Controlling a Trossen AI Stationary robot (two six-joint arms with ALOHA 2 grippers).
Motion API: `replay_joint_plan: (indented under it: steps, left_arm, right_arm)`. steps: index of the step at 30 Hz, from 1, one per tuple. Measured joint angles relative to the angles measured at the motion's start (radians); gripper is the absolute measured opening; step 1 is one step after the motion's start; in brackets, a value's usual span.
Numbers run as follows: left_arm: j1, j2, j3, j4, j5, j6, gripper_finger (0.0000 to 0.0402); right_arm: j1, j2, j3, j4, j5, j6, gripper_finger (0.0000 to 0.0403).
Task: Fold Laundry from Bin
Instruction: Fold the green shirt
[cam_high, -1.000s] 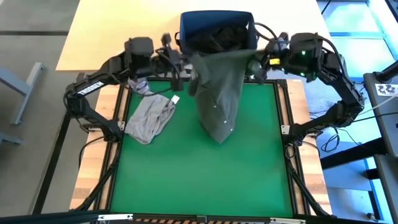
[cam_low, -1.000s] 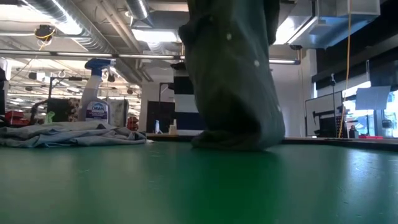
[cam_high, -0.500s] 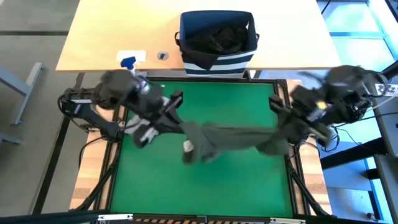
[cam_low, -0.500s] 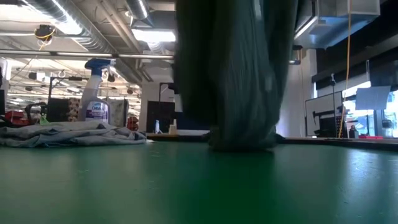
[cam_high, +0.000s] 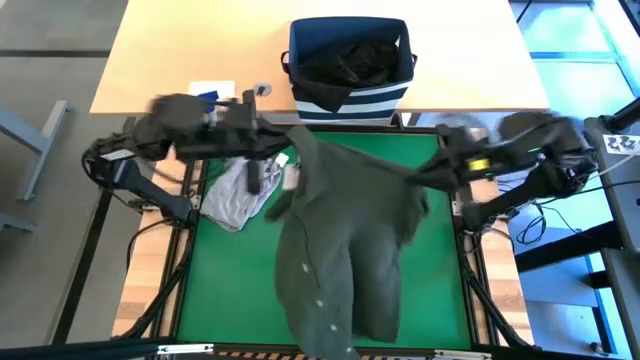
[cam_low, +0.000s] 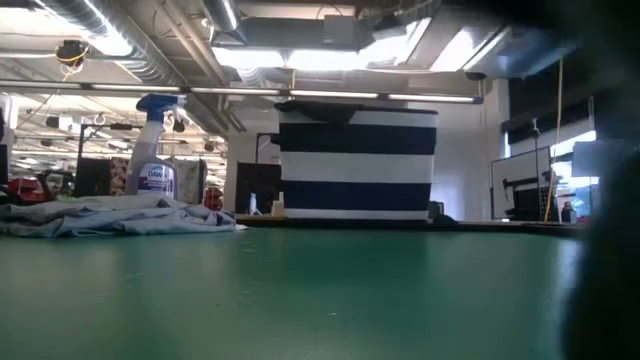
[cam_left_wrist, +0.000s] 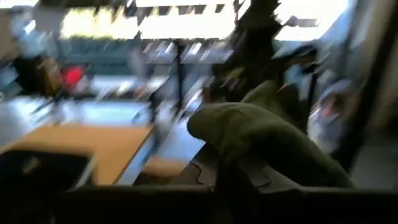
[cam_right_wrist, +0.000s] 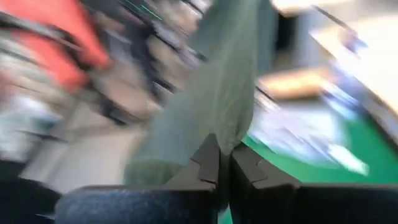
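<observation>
A dark olive green shirt (cam_high: 340, 240) hangs spread between my two grippers above the green mat (cam_high: 440, 280). Its lower part reaches out toward the near edge. My left gripper (cam_high: 283, 140) is shut on its upper left corner. On the upper right corner my right gripper (cam_high: 428, 176) is shut. A light grey garment (cam_high: 240, 190) lies crumpled on the mat at the left. The navy striped bin (cam_high: 350, 95) stands at the far edge with a black garment (cam_high: 350, 60) inside. My left gripper pinches a bunched part of the shirt's top edge (cam_left_wrist: 249, 134) between its two fingers, coming level from the table's left. The cloth bulges over the fingertips. My right gripper pinches the shirt's other top corner (cam_right_wrist: 225, 134) at its fingertips, coming from the table's right. The cloth runs taut away from it.
A spray bottle (cam_high: 207, 98) stands at the mat's far left corner and also shows in the low view as the spray bottle (cam_low: 155, 150) behind the grey garment (cam_low: 110, 215). The bin (cam_low: 357, 160) fills the far middle.
Both grippers swung from beside the bin toward the near edge and apart, then back toward the far edge. The shirt, which hung bunched with its lower end on the mat, was drawn out between them. It now flies spread, its lower part toward the near edge.
</observation>
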Motion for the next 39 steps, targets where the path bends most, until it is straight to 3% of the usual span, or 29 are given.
replay_joint_plan:
  steps: [3, 6, 13, 18, 22, 28, 31, 35, 39]
  left_arm:
    - [0.059, 0.015, -0.073, -0.090, -0.025, -0.008, 0.0011]
    - [0.093, 0.026, -0.196, -0.081, -0.025, -0.009, 0.0011]
    - [0.156, 0.066, -0.514, 0.139, -0.022, -0.009, 0.0013]
    - [0.199, 0.117, -0.589, 0.227, 0.029, -0.011, 0.0050]
    - [0.228, 0.134, -0.587, 0.176, 0.038, -0.009, 0.0103]
    - [0.247, 0.077, -0.476, -0.260, 0.025, -0.015, 0.0158]
    - [0.282, 0.052, -0.502, -0.407, 0.033, -0.039, 0.0167]
    - [0.360, 0.049, -0.636, -0.374, 0.185, -0.041, 0.0166]
    - [0.434, 0.069, -0.801, -0.132, 0.338, -0.032, 0.0161]
  right_arm:
    - [-0.057, 0.019, -0.094, -0.141, 0.110, 0.003, 0.0008]
    - [-0.107, 0.024, -0.263, -0.172, 0.175, 0.004, 0.0008]
    - [-0.211, 0.024, -0.709, -0.022, 0.263, 0.038, 0.0010]
    - [-0.285, 0.026, -0.898, 0.073, 0.251, 0.083, 0.0010]
    - [-0.317, 0.027, -0.967, 0.080, 0.210, 0.106, 0.0010]
    - [-0.323, 0.027, -0.991, 0.073, 0.166, 0.145, 0.0010]
    - [-0.323, 0.027, -0.991, 0.082, 0.163, 0.146, 0.0010]
    - [-0.325, 0.027, -0.991, 0.103, 0.178, 0.167, 0.0010]
    - [-0.322, 0.027, -0.991, 0.132, 0.178, 0.173, 0.0010]
